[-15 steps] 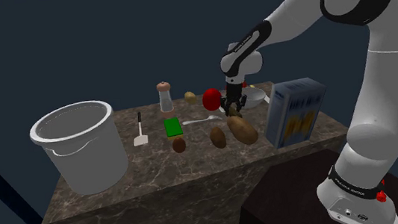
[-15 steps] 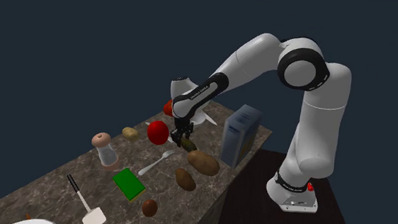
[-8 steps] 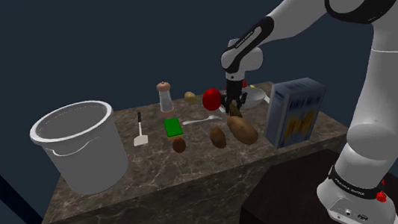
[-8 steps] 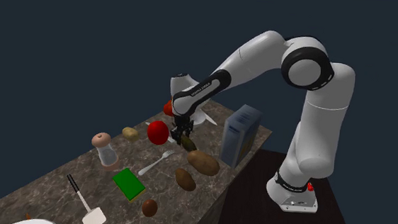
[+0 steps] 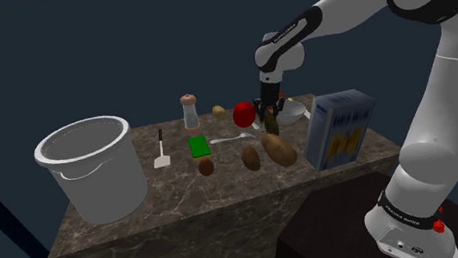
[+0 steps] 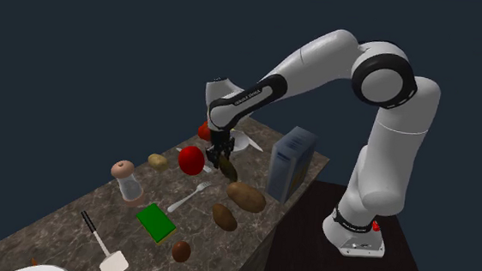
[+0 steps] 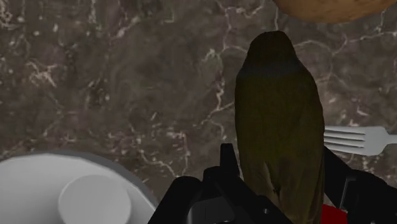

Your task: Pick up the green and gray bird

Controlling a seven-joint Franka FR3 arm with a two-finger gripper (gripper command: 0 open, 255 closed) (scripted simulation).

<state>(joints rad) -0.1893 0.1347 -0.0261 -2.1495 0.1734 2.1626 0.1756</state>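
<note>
Tool: the tool points straight down over the right-hand, back part of the worktop in the shoulder view, its jaws part closed and clamped on the bird.
Grip: in the wrist view the fingers come up on either flank of the bird and touch it. No gap shows on the side that can be seen.
Bird: dark olive in these pictures. Its long axis runs along the fingers, so it hangs upright with its rounded end toward the worktop.
Bird's place: in the tool. In the second exterior view it appears clear of the stone surface, though I judge the gap small.
Key relation: the bird lies in line with the tool and nothing has to be reached for. By my reading the coming move is a plain rise toward 12 o'clock in the shoulder view.
Risk: the grip sits low on a smooth, tapering body, so it may slip if jerked.
Near, shoulder view: a potato just below at 5 o'clock, a fork at 8 o'clock, a red fruit at 9 o'clock and a plate at 3 o'clock.
Further: a box at 4 o'clock and a bucket well apart at 8 o'clock.
</note>
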